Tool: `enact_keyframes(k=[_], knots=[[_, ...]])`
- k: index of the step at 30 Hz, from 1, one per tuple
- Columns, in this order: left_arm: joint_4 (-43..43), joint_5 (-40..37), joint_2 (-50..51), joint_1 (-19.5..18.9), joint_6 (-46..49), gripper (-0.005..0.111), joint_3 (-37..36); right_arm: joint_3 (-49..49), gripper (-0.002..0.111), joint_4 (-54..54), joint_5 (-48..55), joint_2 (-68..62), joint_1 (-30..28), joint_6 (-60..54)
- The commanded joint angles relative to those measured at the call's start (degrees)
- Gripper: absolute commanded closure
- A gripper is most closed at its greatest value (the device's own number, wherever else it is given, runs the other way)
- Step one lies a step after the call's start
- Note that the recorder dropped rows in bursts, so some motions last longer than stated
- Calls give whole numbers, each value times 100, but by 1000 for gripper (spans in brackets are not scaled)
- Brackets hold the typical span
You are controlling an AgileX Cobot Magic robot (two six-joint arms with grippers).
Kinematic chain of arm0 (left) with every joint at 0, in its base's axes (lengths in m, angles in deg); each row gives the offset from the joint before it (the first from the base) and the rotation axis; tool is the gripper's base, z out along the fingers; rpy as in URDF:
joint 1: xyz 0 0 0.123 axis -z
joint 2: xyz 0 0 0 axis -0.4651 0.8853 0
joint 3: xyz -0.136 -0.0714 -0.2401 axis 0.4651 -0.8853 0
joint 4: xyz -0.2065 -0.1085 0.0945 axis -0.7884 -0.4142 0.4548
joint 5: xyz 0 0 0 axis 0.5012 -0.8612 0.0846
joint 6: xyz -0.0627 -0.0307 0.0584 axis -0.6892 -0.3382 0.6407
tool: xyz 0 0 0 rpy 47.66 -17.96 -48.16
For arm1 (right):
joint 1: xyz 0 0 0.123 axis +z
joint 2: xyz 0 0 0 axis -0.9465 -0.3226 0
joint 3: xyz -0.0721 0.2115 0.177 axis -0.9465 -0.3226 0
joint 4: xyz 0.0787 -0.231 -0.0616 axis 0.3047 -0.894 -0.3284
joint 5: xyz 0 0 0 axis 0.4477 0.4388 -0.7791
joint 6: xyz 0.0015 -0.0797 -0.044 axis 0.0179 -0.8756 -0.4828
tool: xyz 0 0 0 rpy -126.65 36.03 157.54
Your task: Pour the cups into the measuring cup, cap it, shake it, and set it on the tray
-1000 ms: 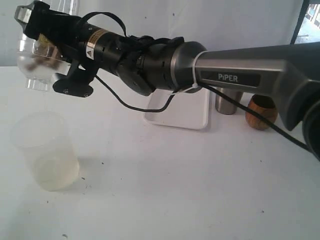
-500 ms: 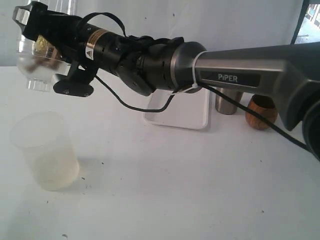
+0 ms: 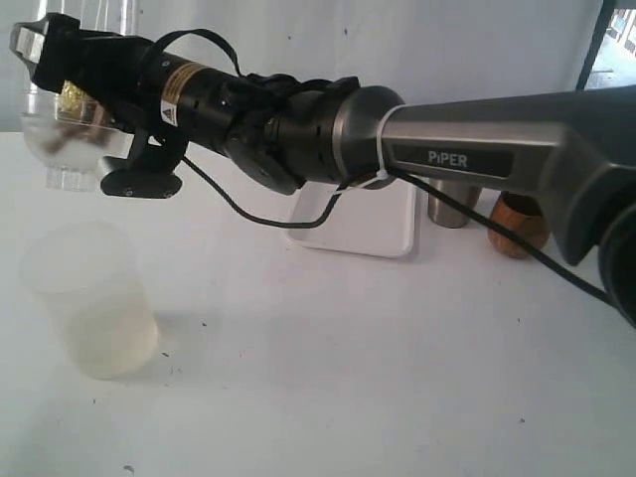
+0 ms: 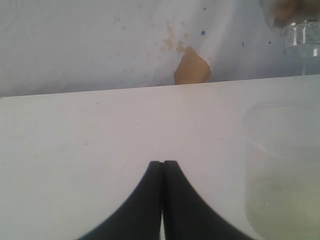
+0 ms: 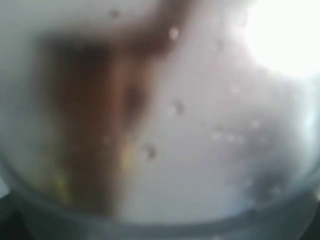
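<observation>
Well, we begin with the left gripper (image 4: 161, 169): its black fingers are pressed together on nothing, near the wide frosted translucent plastic cup (image 3: 89, 313), our landmark. In the air above that frosted cup, clear of its rim, the right gripper (image 3: 78, 99) clamps the tall clear plastic measuring cup (image 3: 117, 14) between its jaws. The cup is upside down, so the clear dome-shaped cap (image 3: 50, 139) points downward with brown and yellow bits (image 3: 79, 124) lying in it. Right of the frosted cup and farther back lies the flat white tray (image 3: 373, 229), partly behind the right arm (image 3: 477, 149). Farther right again we see the tapered stainless-steel tumbler (image 3: 447, 209) and, just beside it, the small rounded brown wooden cup (image 3: 522, 219), both off the tray.
</observation>
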State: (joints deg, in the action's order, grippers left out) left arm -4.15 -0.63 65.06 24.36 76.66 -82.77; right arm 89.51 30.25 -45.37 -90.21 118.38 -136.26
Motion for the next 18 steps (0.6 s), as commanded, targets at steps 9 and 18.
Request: enact_keyframes(k=[9,18], knots=[[-43,23,12,12,-11,107,0,64,108,-155,-181,82,14,-104],[-43,23,12,12,-11,107,0,64,108,-229,-172,82,14,-104]])
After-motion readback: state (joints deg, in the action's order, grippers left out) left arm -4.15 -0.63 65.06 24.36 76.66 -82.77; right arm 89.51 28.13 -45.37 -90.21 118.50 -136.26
